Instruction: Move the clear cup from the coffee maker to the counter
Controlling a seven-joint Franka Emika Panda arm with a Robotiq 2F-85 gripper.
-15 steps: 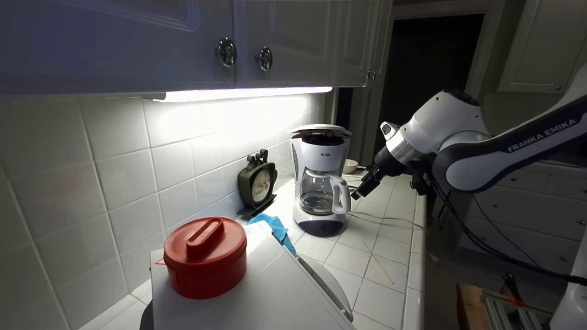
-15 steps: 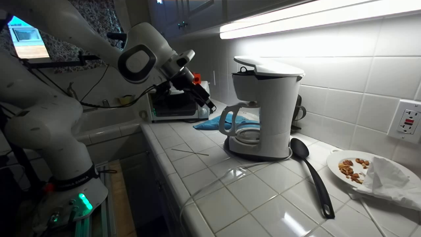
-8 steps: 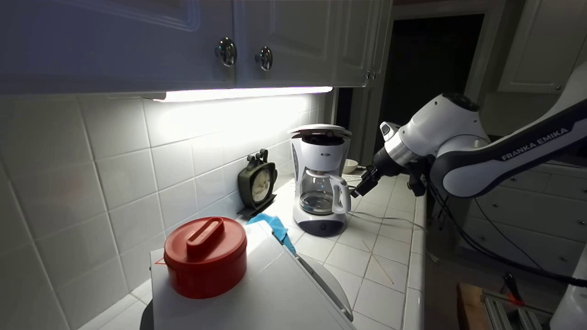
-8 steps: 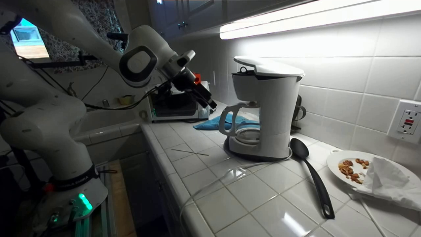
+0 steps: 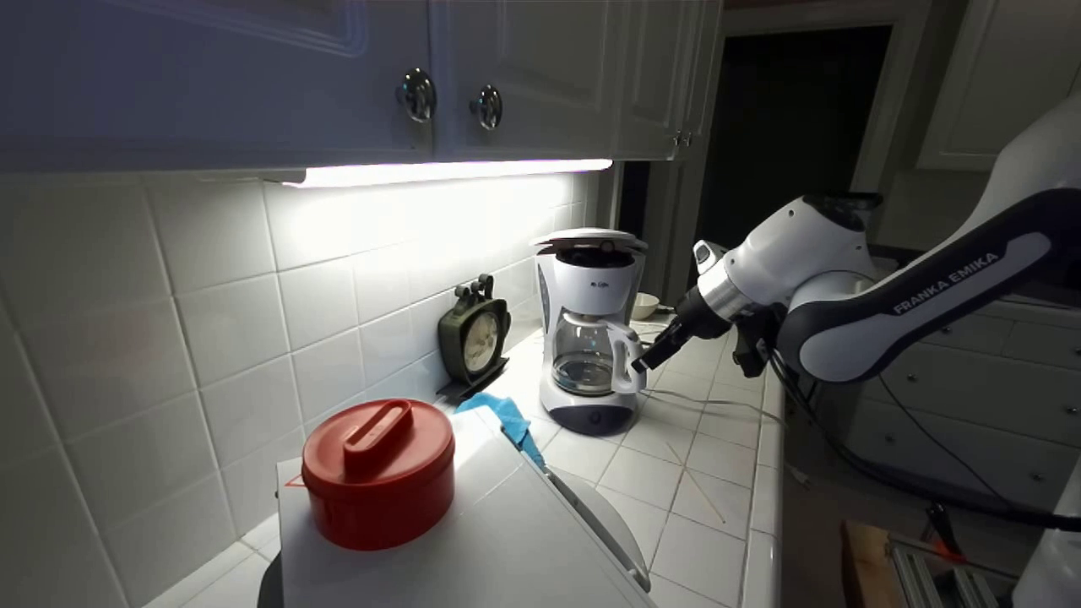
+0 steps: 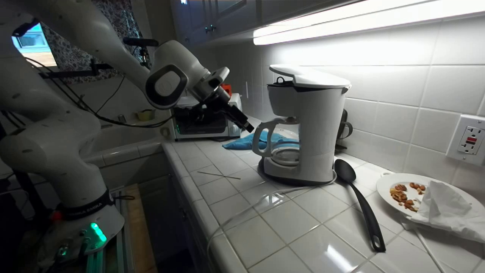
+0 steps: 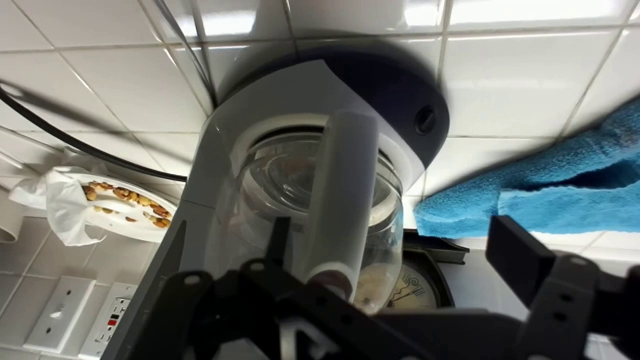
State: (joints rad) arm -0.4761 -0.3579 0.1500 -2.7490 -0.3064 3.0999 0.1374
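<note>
The clear cup (image 5: pixel 581 359), a see-through glass carafe with a white handle (image 5: pixel 623 361), sits upright in the coffee maker (image 5: pixel 591 285). The carafe also shows in the wrist view (image 7: pixel 390 250) and in an exterior view (image 6: pixel 287 155). The coffee maker (image 6: pixel 320 132) is white with a dark base and its lid is raised. My gripper (image 5: pixel 642 365) is open and tilted down at the handle. In the wrist view, the fingers (image 7: pixel 391 230) appear on either side of the handle, which is nearer the left finger; contact cannot be told. The counter (image 5: pixel 646 485) is white tile.
A blue cloth (image 6: pixel 242 141) lies beside the coffee maker. A dark clock (image 5: pixel 477 338) stands by the wall. A red-lidded container (image 5: pixel 380 477) sits on a white appliance (image 5: pixel 507 540). A black spoon (image 6: pixel 360 201), a plate of nuts (image 6: pixel 386 189) and a cord (image 6: pixel 242 210) lie on the counter.
The arm has lowered and the gripper has moved toward the carafe handle, slightly downward. The carafe and coffee maker have not moved.
</note>
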